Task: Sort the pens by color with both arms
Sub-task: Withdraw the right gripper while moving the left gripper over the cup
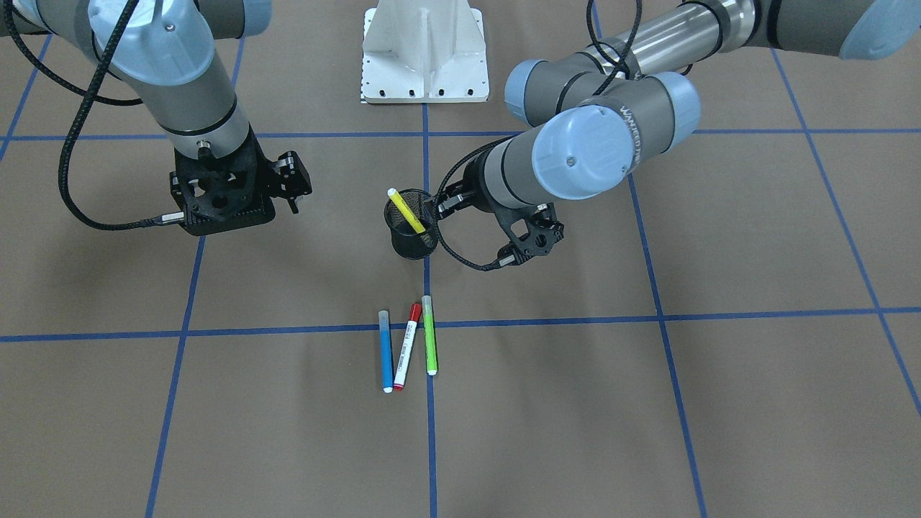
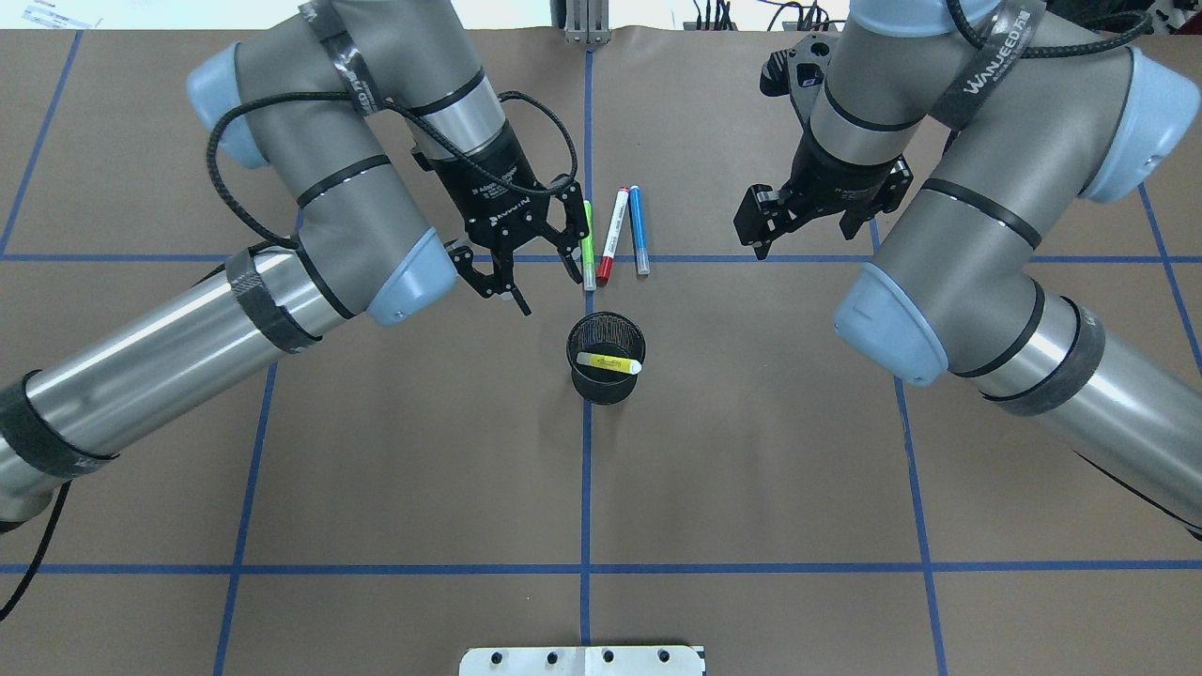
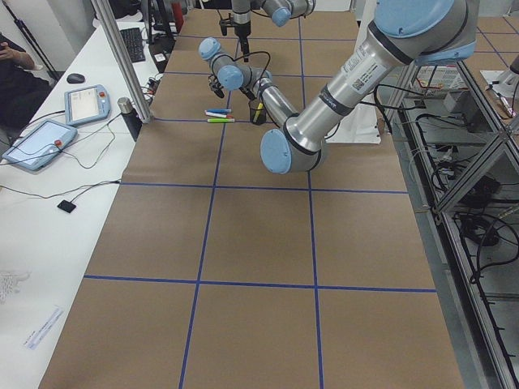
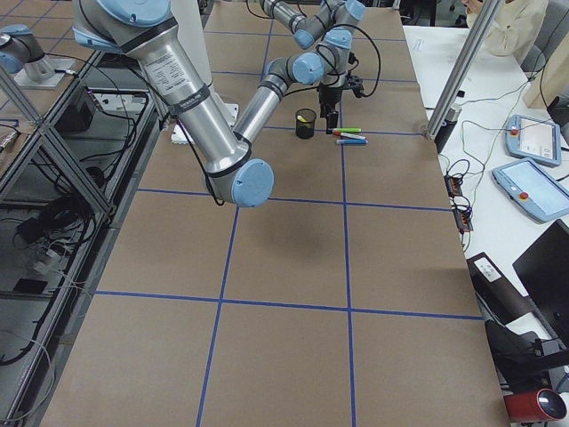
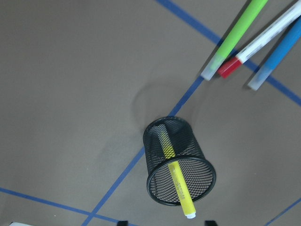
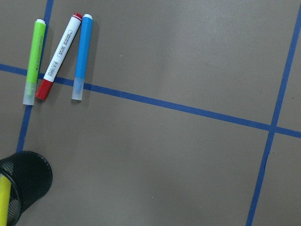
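A black mesh cup point(image 2: 606, 380) stands at the table's middle with a yellow pen point(image 2: 608, 362) leaning in it. Beyond it a green pen point(image 2: 588, 246), a red-capped white pen point(image 2: 612, 235) and a blue pen point(image 2: 639, 230) lie side by side on the paper. My left gripper point(image 2: 547, 291) hangs open and empty just left of the green pen's near end and above the cup's far-left side. My right gripper point(image 2: 808, 230) is open and empty, well right of the pens. The left wrist view shows the cup point(image 5: 181, 174) and the three pens' ends. The right wrist view shows the three pens point(image 6: 60, 55).
Brown paper with blue tape lines point(image 2: 586, 488) covers the table. The white base pedestal point(image 1: 424, 54) stands at the robot's side. In the exterior left view a side desk with tablets point(image 3: 40, 142) runs along the table's far edge.
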`<state>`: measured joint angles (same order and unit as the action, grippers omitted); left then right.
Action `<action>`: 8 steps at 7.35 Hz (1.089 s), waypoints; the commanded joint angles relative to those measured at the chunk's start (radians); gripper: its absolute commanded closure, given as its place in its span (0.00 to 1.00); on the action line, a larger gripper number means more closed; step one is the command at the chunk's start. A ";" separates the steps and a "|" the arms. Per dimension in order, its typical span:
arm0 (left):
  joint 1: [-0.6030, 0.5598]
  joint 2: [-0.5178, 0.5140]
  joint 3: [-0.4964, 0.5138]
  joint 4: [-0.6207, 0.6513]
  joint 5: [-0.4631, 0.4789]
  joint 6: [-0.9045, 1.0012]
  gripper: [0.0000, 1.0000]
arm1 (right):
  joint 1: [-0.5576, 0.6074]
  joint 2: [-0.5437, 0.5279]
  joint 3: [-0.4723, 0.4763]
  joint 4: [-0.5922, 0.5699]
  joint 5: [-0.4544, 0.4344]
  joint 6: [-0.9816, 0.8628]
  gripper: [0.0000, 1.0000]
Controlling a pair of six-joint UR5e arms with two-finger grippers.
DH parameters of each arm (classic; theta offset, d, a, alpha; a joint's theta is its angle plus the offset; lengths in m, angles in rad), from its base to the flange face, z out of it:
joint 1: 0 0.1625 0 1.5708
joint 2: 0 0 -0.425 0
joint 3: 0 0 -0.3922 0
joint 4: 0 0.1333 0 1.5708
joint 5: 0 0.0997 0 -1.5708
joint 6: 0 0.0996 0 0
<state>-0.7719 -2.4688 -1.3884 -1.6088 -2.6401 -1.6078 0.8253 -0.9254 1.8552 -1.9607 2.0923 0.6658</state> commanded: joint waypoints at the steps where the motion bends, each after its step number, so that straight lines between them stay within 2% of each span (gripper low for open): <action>1: 0.035 -0.089 0.119 0.000 0.003 -0.009 0.31 | -0.006 -0.001 0.001 -0.001 -0.006 0.000 0.02; 3: 0.039 -0.120 0.175 -0.011 0.005 -0.009 0.27 | -0.006 -0.001 0.001 -0.001 -0.006 0.000 0.02; 4: 0.046 -0.122 0.183 -0.011 0.008 -0.009 0.16 | -0.006 -0.001 0.002 -0.001 -0.006 0.000 0.02; 5: 0.068 -0.122 0.198 -0.013 0.037 -0.008 0.14 | -0.006 -0.001 0.002 -0.001 -0.006 0.000 0.02; 8: 0.097 -0.127 0.206 -0.014 0.042 -0.007 0.16 | -0.006 -0.001 -0.001 -0.001 -0.006 -0.008 0.02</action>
<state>-0.6846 -2.5926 -1.1848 -1.6227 -2.6003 -1.6140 0.8192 -0.9265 1.8571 -1.9619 2.0862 0.6629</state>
